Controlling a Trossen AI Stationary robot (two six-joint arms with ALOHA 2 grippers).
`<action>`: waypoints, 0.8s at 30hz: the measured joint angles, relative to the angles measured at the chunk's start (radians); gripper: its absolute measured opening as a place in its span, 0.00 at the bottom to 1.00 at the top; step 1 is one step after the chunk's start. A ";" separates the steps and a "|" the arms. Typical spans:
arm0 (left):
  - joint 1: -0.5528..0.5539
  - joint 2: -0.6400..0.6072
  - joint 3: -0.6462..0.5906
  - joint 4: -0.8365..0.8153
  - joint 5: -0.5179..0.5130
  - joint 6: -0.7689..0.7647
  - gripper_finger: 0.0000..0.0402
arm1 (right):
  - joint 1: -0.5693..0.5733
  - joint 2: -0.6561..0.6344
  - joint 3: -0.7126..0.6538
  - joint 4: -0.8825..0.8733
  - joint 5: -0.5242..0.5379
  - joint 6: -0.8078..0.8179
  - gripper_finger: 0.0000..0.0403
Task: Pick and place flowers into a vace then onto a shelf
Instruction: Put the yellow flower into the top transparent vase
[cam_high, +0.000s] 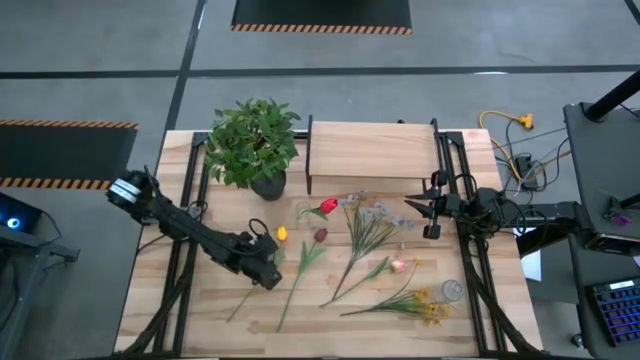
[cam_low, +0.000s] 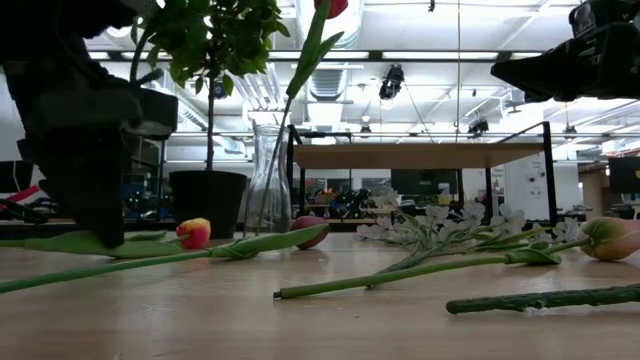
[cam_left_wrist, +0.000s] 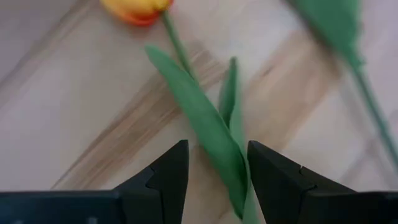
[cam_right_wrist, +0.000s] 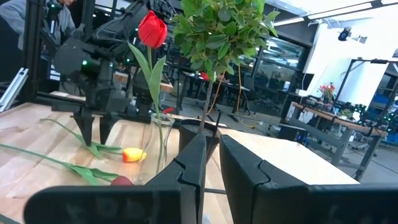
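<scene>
Left gripper (cam_high: 268, 275) is hanging low over the near-left part of the table, jaws apart and straddling the stem and leaf of the yellow tulip (cam_left_wrist: 138, 9), which is lying flat on the wood; in the left wrist view the green leaf is running right between the two fingers, with no squeeze on it yet as far as I can judge. So the step in hand looks like the pick of a second flower. Next it is going to need the jaws closing on that thin stem without it slipping out sideways, then a lift and a swing toward the vase (cam_high: 303, 211), stem end first into a narrow glass neck. Further across, the other flowers (cam_high: 375, 250) are lying loose over the middle and right of the table, all still to go. Behind them the vase is standing just beside the potted plant (cam_high: 252, 143), with the red tulip (cam_right_wrist: 152, 29) already upright in it. The right gripper (cam_high: 412, 207) is waiting near the shelf's front right, jaws together and holding nothing. The shelf (cam_high: 372, 150) at the far edge is bare on top.
</scene>
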 joint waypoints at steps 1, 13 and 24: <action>0.000 0.014 0.016 -0.020 0.000 0.000 0.37 | 0.000 0.000 0.000 0.000 0.000 0.004 0.10; 0.000 0.141 0.101 -0.055 0.005 0.069 0.36 | 0.000 0.000 0.000 0.000 0.000 0.012 0.09; 0.000 0.103 0.094 -0.082 0.044 0.132 0.08 | 0.000 0.000 0.000 -0.026 0.000 0.054 0.10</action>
